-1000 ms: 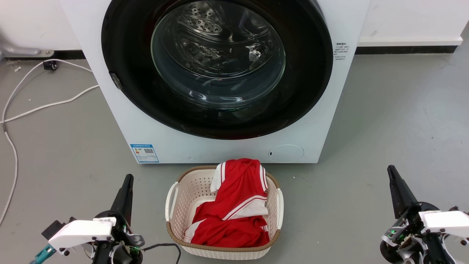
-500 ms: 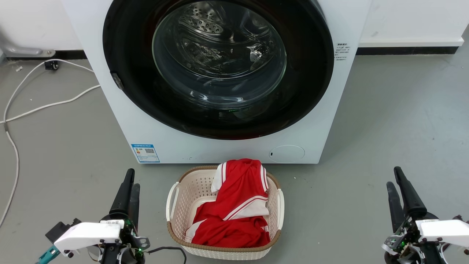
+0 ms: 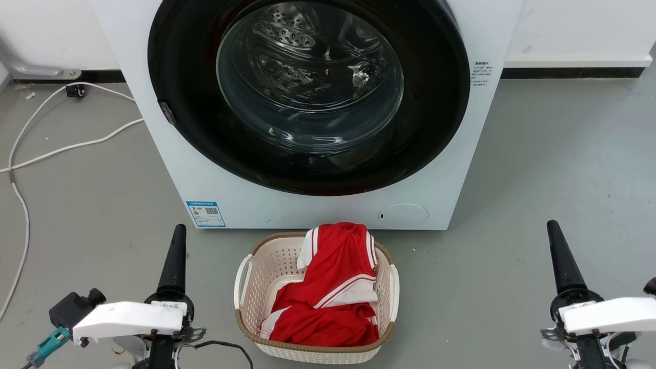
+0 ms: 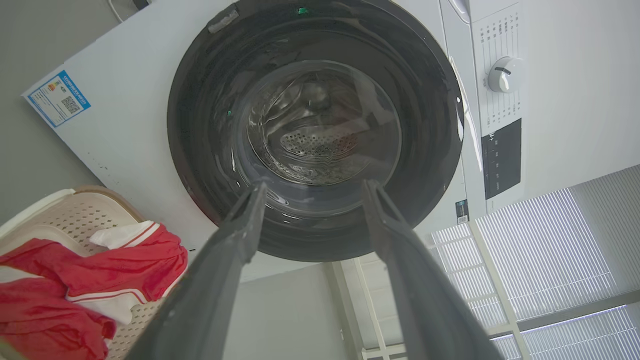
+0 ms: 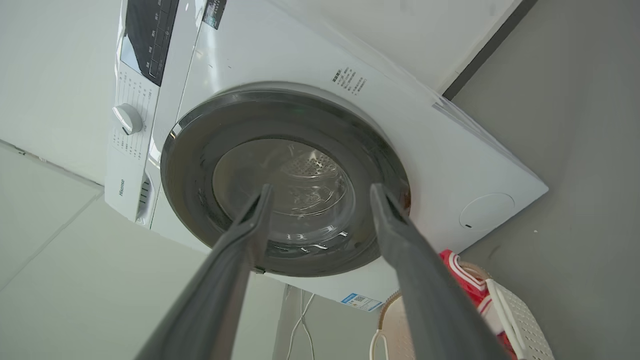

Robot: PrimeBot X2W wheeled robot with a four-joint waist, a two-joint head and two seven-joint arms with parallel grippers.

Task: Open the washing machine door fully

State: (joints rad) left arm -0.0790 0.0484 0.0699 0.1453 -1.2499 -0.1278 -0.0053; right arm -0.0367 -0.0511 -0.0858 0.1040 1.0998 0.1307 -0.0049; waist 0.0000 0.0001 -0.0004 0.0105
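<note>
Hanging low at 7 o'clock in the head view, the left gripper [image 3: 178, 230] has its dark fingers spread, as its wrist view shows. The right gripper [image 3: 552, 226] at 5 o'clock is spread likewise, and both are empty. Between them at 6 o'clock sits a white laundry basket [image 3: 241, 277] holding a red-and-white garment [image 3: 328, 292], just before the washing machine [image 3: 205, 174]. The washing machine door [image 3: 195, 102], at 12 o'clock, lies shut against the white front. Around it are a blue label sticker [image 3: 205, 213] with a QR code at 7, a round service flap [image 3: 403, 216] at 5, and print too small to read at 2. The right wrist view reads "Hisense" [image 5: 121, 186]. Bare grey floor [image 3: 564, 169] lies open at 3 o'clock, and a white cable [image 3: 61, 148] trails at 9.
</note>
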